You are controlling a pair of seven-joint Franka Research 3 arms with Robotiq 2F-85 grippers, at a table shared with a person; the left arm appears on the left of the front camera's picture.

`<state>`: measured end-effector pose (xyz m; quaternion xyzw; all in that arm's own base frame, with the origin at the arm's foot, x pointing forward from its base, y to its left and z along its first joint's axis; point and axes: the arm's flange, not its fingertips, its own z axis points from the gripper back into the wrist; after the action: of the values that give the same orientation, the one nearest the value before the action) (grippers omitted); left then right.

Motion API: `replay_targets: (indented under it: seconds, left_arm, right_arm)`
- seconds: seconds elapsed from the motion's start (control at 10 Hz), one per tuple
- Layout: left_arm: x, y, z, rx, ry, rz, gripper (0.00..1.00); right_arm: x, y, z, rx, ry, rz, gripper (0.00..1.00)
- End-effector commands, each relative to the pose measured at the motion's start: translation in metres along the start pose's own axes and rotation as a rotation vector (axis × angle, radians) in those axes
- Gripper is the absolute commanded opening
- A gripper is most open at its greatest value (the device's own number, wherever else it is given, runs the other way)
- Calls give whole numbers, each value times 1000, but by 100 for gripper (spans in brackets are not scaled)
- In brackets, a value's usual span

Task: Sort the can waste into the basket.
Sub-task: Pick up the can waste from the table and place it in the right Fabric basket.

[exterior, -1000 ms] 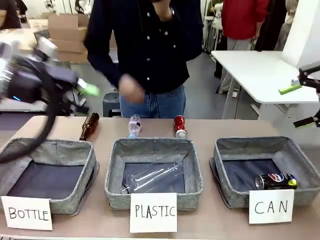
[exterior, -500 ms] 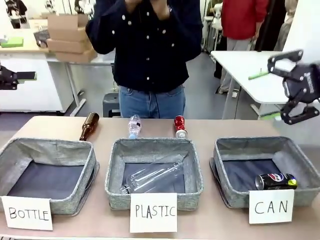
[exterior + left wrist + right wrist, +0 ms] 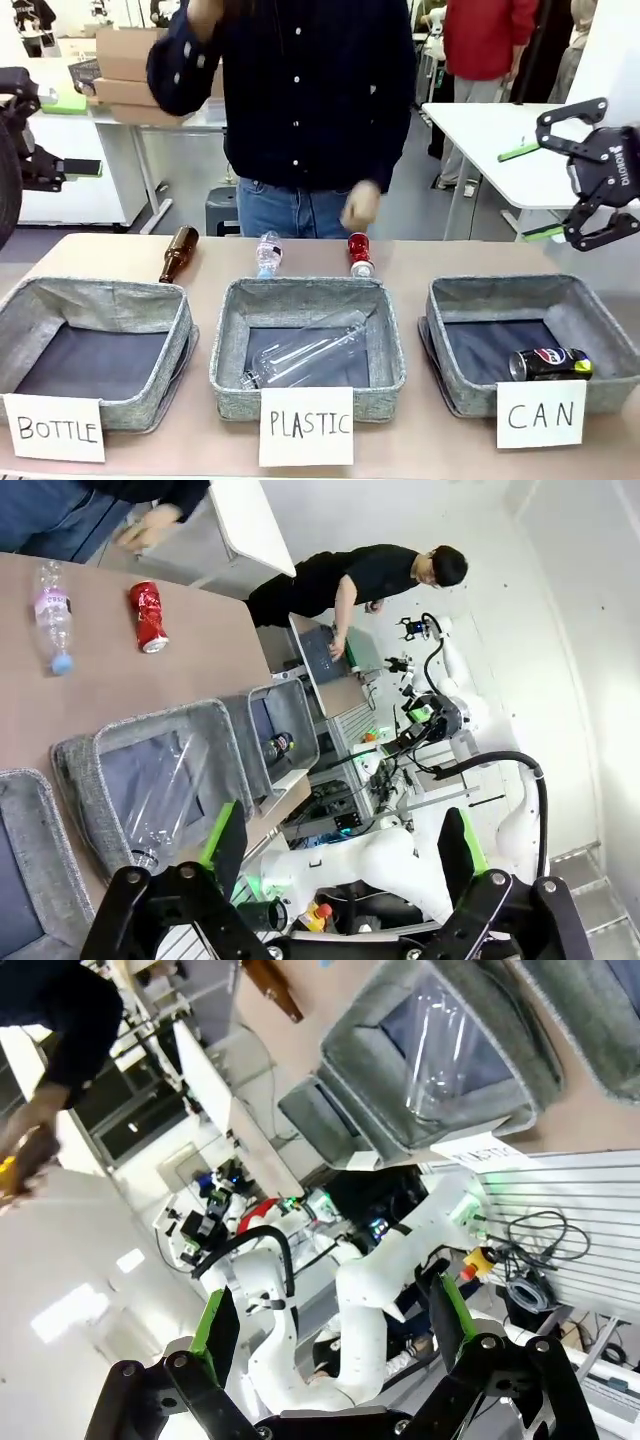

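Tabletop (image 3: 470, 255) red can (image 3: 360, 253), right pincer (image 3: 535, 190) apart

Three baskets line the counter's (image 3: 470, 255) near edge: the CAN basket (image 3: 500, 290) at the right end, the PLASTIC basket (image 3: 300, 292) mid-row, the BOTTLE basket (image 3: 100, 295) left. One can (image 3: 551, 362) lies in the CAN basket's near right corner. Toward the far edge lie — right to left — the second can (image 3: 359, 253), a plastic bottle (image 3: 268, 251), a glass bottle (image 3: 179, 252).
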<state>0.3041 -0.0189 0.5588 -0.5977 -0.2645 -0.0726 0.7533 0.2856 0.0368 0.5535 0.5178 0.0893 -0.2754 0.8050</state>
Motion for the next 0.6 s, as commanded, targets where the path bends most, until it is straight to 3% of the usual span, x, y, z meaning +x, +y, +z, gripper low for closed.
replay_targets:
  seconds: [0.0, 0.5]
  left_arm:
    - [3, -2, 2, -27, -14, -12, 100]
    - [3, -2, 2, -27, -14, -12, 100]
  right_arm:
    - [-1, -4, 0, -4, 0, -2, 100]
    - [-1, -4, 0, -4, 0, -2, 100]
